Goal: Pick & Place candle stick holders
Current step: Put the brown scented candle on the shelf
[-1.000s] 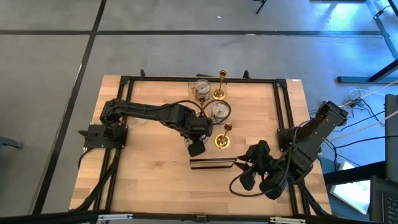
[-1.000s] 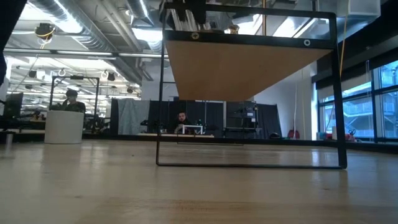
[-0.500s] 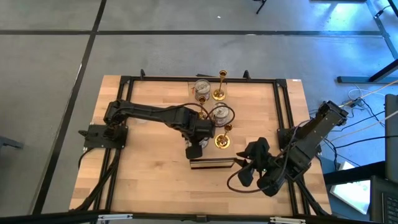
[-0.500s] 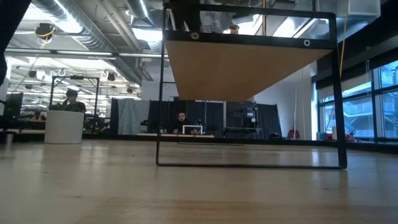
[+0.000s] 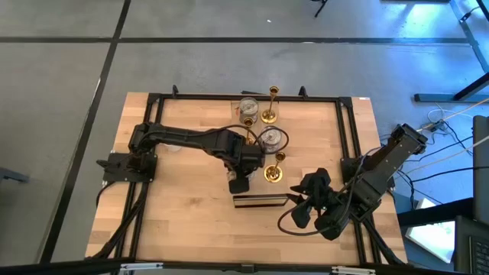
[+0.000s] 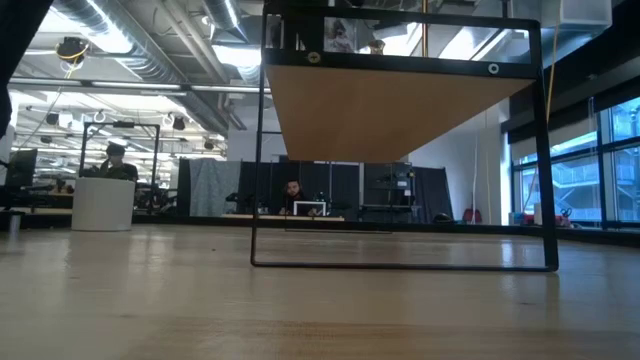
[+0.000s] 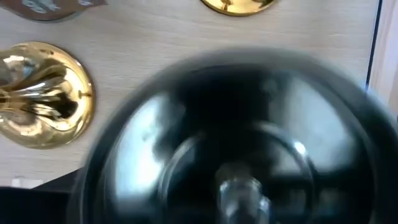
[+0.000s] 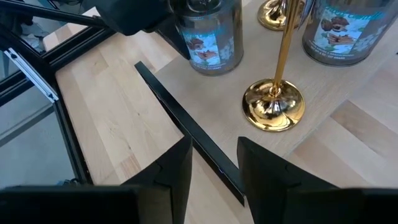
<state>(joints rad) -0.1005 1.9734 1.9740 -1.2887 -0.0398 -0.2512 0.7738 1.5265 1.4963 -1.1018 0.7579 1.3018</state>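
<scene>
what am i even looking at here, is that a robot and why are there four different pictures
Yes, it is a robot: two dark jointed arms bolted to a wooden table, each ending in a two-finger gripper.

The four pictures show one moment. One camera looks straight down on the table, one sits below the table top and here shows mostly the room behind, and one rides on each arm's wrist.

On the table stand candle holders and jars: a slim gold stick with a round base, lidded glass jars, and more behind them. A long dark board lies in front.

The left gripper reaches to the middle and is open by one glass jar right beside the board. In its own wrist picture, that jar is the big dark blur.

The right gripper hangs open above the board, holding nothing.
</scene>
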